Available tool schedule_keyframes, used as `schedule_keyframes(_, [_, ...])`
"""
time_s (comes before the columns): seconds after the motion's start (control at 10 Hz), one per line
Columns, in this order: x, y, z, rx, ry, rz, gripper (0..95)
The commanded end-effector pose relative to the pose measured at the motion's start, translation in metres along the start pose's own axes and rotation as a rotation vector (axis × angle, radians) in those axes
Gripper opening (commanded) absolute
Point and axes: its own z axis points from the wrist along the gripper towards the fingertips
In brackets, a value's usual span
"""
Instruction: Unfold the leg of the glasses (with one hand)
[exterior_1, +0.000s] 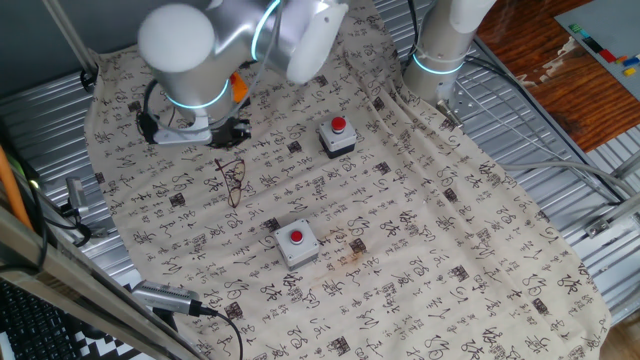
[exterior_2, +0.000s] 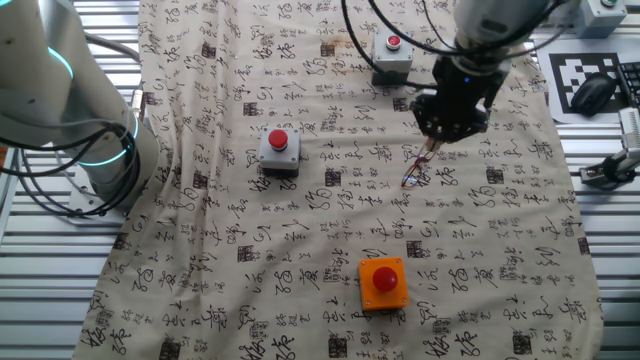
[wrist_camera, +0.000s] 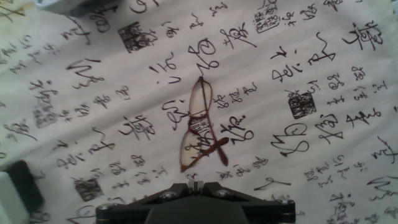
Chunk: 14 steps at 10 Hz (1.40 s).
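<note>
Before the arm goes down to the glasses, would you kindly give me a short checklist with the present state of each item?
1. Glasses in the hand view: ok, lying flat on the printed cloth.
2. Gripper near the glasses: ok, just above them in the other fixed view.
3. Nothing held yet: ok, the glasses lie free on the cloth.
4. Jaw opening: closed, the fingertips are together.
5. Leg folded: ok, a dark leg lies across the lower lens.
6. Button boxes apart from the glasses: ok, the nearest grey button box stands clear.
</note>
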Motion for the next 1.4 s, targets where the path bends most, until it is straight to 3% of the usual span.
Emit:
schedule_keyframes(0.1, [0.002, -0.006, 0.011, 0.013, -0.010, -0.014, 0.0])
schedule_keyframes(0.4, [0.002, -0.015, 0.028, 0.012, -0.024, -0.023, 0.0])
schedule_keyframes(0.7, [-0.005, -0.018, 0.031, 0.008, -0.027, -0.022, 0.0])
schedule_keyframes(0.9, [-0.009, -0.017, 0.030, 0.003, -0.038, -0.020, 0.0])
schedule_keyframes(1.4, [-0.018, -0.017, 0.011, -0.006, -0.033, 0.003, 0.0])
